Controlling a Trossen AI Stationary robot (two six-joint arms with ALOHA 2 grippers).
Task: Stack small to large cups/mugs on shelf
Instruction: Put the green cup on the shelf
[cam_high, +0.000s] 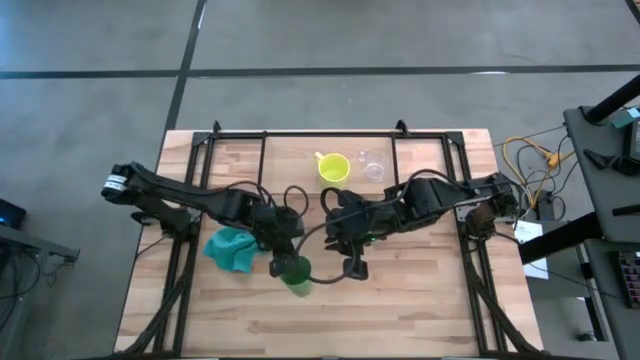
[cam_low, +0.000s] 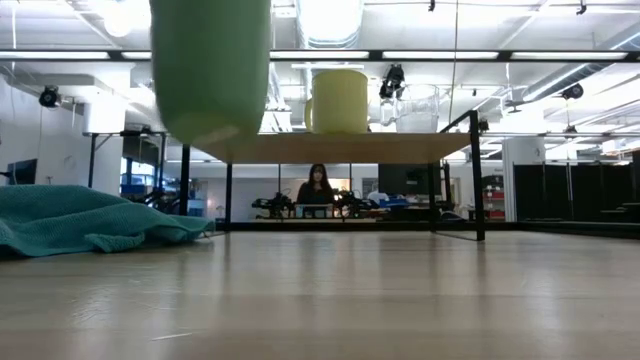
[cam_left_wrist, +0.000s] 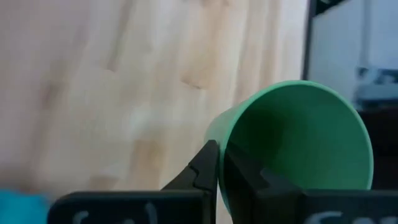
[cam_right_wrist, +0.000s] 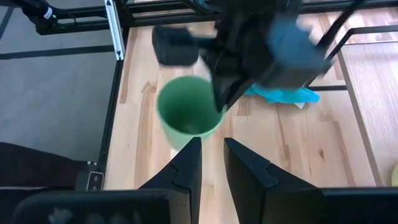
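My left gripper (cam_high: 285, 260) is shut on the green handleless cup (cam_high: 297, 274), which hangs above the near middle of the table; in the low view the cup (cam_low: 210, 65) is clear of the tabletop. My right gripper (cam_right_wrist: 212, 158) hovers just right of the cup, fingers a narrow gap apart, touching nothing. The yellow mug (cam_high: 333, 167) and the clear glass cup (cam_high: 374, 165) stand side by side on the shelf's plank (cam_low: 340, 147). The right wrist view looks down into the green cup (cam_right_wrist: 186, 112). My left gripper pinches the green cup's wall at its rim (cam_left_wrist: 225, 163), one finger (cam_left_wrist: 205, 167) outside and the other finger (cam_left_wrist: 264, 180) inside the cup. The fingers come from the table's left. The cup is lifted clear of the table, mouth up, its base (cam_low: 208, 128) hanging free.
A teal cloth (cam_high: 232, 248) lies crumpled on the table left of the cup, under my left arm. The shelf's black legs (cam_low: 476, 175) stand toward the far edge. Bare wood (cam_high: 400, 310) lies near the table's front. A person (cam_low: 316, 188) sits in the room beyond.
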